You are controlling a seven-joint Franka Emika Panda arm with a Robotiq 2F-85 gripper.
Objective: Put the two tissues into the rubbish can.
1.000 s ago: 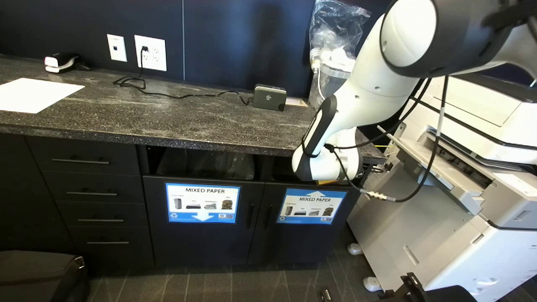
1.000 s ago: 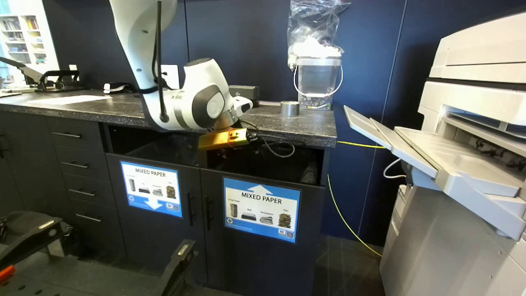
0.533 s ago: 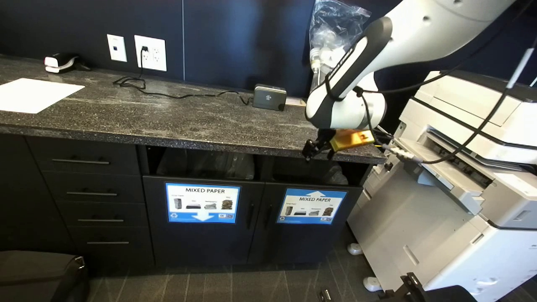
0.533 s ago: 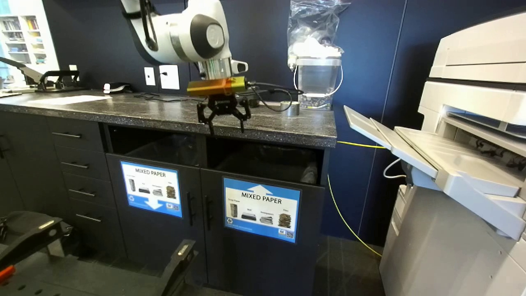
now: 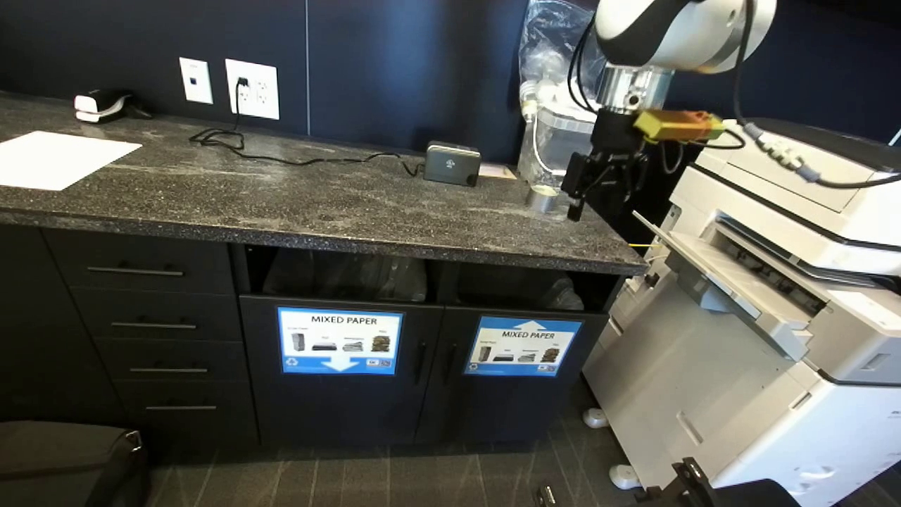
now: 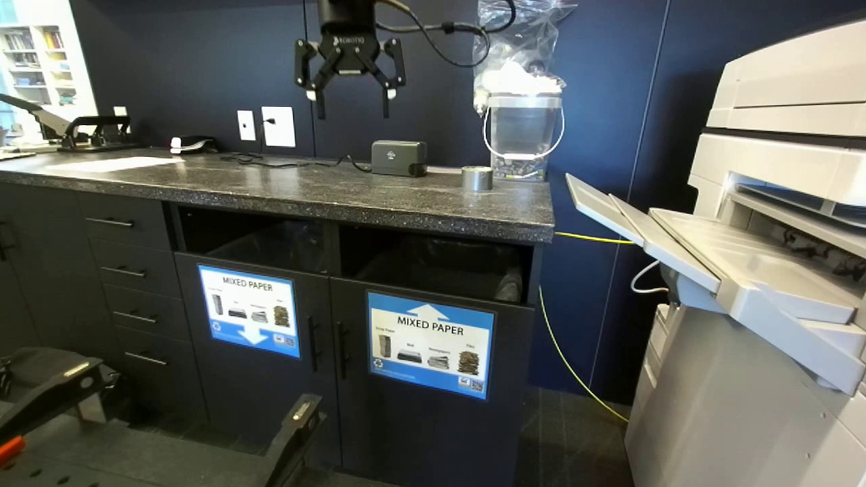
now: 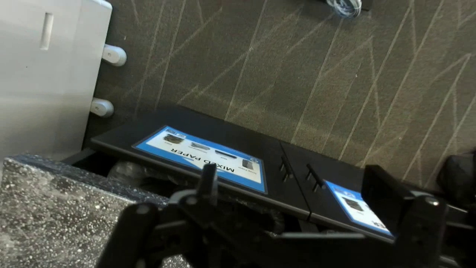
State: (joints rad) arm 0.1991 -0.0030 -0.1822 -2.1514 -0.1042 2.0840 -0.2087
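Observation:
My gripper (image 6: pixel 353 111) hangs in front of the counter (image 6: pixel 304 193), just above the level of its top, jaws spread wide with nothing between them. In an exterior view the gripper (image 5: pixel 604 204) is in front of the counter, and the wrist view shows its fingers (image 7: pixel 208 182) apart. Below the counter are two dark bin slots, a nearer-to-printer slot (image 6: pixel 433 260) and a slot (image 6: pixel 260 240) beside the drawers. Signs (image 6: pixel 431 345) reading MIXED PAPER are on both doors, so I cannot tell which is the rubbish can. The two tissues are hidden or out of view.
A metal tape roll (image 6: pixel 477 178), a small grey box (image 6: pixel 399 159) and a bucket (image 6: pixel 521 128) topped by a clear plastic bag (image 6: pixel 517 40) stand on the counter. A printer (image 6: pixel 764 270) juts out beside it. A flat white sheet (image 5: pixel 63 160) lies farther along.
My gripper was down at the slot nearer the printer, mostly hidden. It has since risen past the counter's front edge to just above the level of the top, and was open half a second ago too.

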